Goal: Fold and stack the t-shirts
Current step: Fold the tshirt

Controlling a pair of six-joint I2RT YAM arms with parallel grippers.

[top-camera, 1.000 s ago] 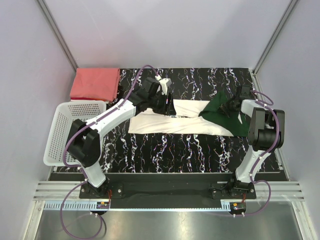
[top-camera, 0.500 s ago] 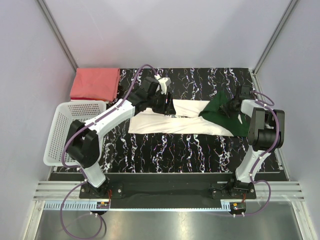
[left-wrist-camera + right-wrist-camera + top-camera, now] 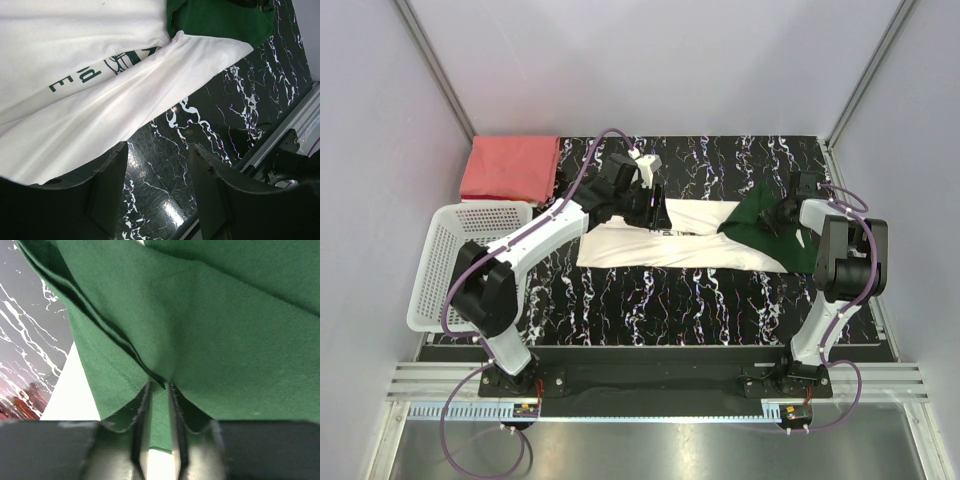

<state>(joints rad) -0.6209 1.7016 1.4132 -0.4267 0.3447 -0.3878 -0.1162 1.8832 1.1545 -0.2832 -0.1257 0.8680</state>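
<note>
The cream-white t-shirt (image 3: 660,245) lies spread across the middle of the table, its dark green part (image 3: 775,238) at the right end. My left gripper (image 3: 650,207) hovers over the shirt's back left edge. In the left wrist view its jaws (image 3: 159,150) stand open and empty over black marble, with the white cloth (image 3: 75,115) and the dark lettering (image 3: 90,77) just beyond. My right gripper (image 3: 782,214) is shut on a pinched fold of the green cloth (image 3: 225,340), which fills the right wrist view. The salmon-red t-shirt (image 3: 510,168) lies folded at the back left corner.
A white mesh basket (image 3: 445,270) hangs over the table's left edge. The black marble table (image 3: 660,300) ends at a metal rail near the arm bases. Grey walls close in the back and both sides.
Almost nothing. The left wrist has stayed in place. The right gripper keeps its hold on the green cloth, and the shirt lies as before.
</note>
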